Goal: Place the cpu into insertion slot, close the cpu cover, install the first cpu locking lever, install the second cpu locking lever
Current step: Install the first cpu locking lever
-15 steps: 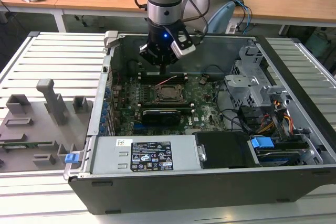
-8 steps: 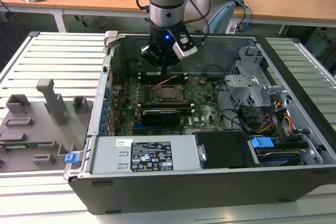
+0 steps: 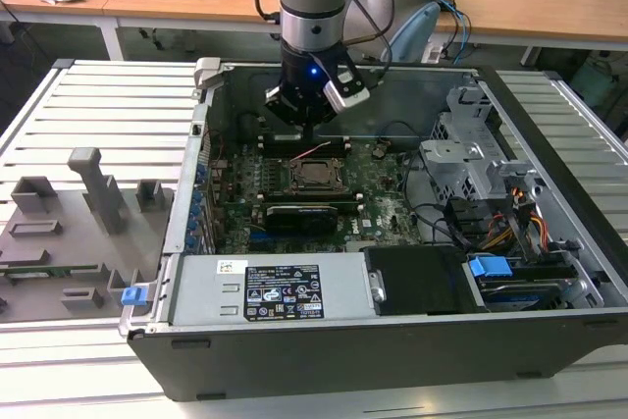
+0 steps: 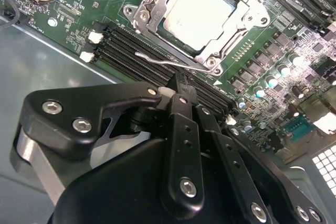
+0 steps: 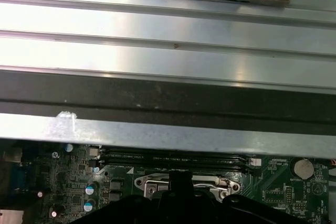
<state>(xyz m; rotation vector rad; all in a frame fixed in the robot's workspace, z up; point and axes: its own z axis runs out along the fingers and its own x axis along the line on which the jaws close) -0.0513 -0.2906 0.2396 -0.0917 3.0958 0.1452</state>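
My jaws (image 4: 181, 88) are clenched together just short of a wire locking lever (image 4: 168, 61); beyond it the cpu (image 4: 197, 14) sits under the cpu cover (image 4: 144, 17), memory slots (image 4: 126, 48) alongside.

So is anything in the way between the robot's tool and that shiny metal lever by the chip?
Nothing visible. In the second wrist view the tool sits right next to the locking lever, beside the cpu cover lying closed over the cpu.

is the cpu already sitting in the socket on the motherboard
Yes, in the second wrist view the cpu lies flat in the insertion slot, framed by the cpu cover.
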